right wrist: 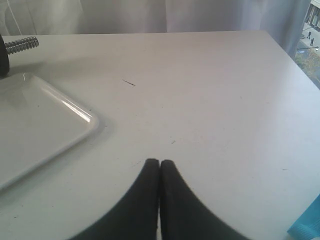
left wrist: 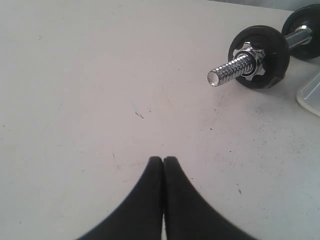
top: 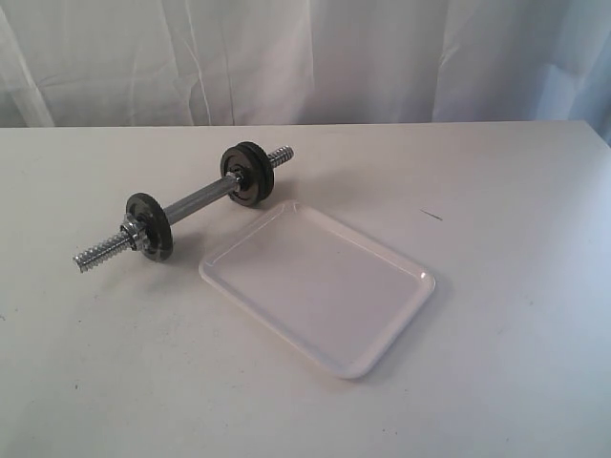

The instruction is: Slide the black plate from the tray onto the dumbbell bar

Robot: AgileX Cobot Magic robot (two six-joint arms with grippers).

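Left gripper (left wrist: 163, 160) and right gripper (right wrist: 159, 162), both with claws pressed together, hover over the table (top: 496, 191); the dumbbell bar (top: 196, 202) lies just beside the tray (top: 315, 281)

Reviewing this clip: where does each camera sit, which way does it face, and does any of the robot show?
Exterior: off the arms, raised, looking down across the table at the dumbbell bar and tray, curtain behind; no arm shows.
Left wrist: low over the table, facing the bar's threaded end past the shut left pincer.
Right wrist: low, facing the tray's corner past the shut right pincer.
Shared: all three see bar and tray.
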